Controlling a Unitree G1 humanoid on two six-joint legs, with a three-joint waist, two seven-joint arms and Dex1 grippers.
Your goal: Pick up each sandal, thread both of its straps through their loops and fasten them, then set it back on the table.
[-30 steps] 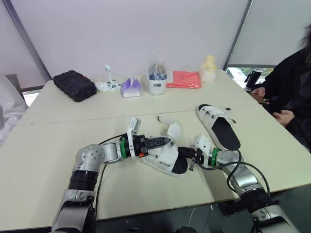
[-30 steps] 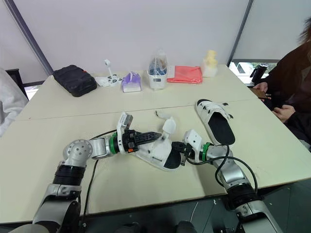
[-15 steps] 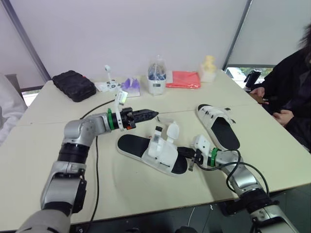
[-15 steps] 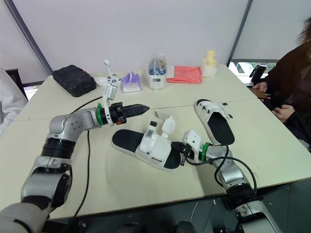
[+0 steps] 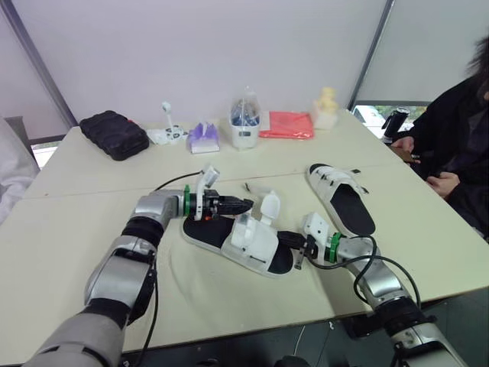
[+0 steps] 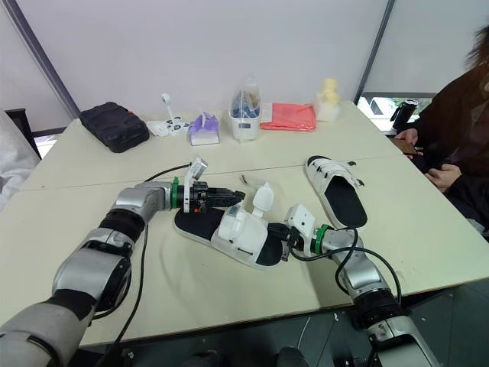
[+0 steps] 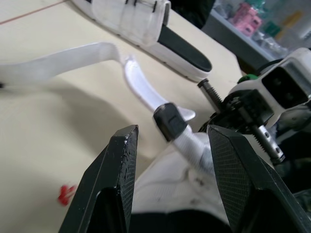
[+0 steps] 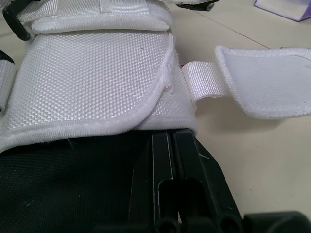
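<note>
Sandals, we count two: near sandal (image 5: 243, 243) lies centre on the table (image 5: 69, 229), our left gripper (image 5: 246, 205) spread over its loose strap (image 7: 141, 90), right gripper (image 5: 289, 240) pressed together at its right end; second sandal (image 5: 344, 200) lies far right

On the table (image 5: 69, 229), one sandal (image 5: 241, 238) lies at mid-frame, with a second sandal (image 5: 341, 199) to its upper right. Across the upper frame, left to right, stand a case (image 5: 116, 134), tissue pack (image 5: 204, 138), jar (image 5: 246, 122), folded cloth (image 5: 286, 125) and figurine (image 5: 327, 107). A person (image 5: 458, 145) sits at the right edge.
</note>
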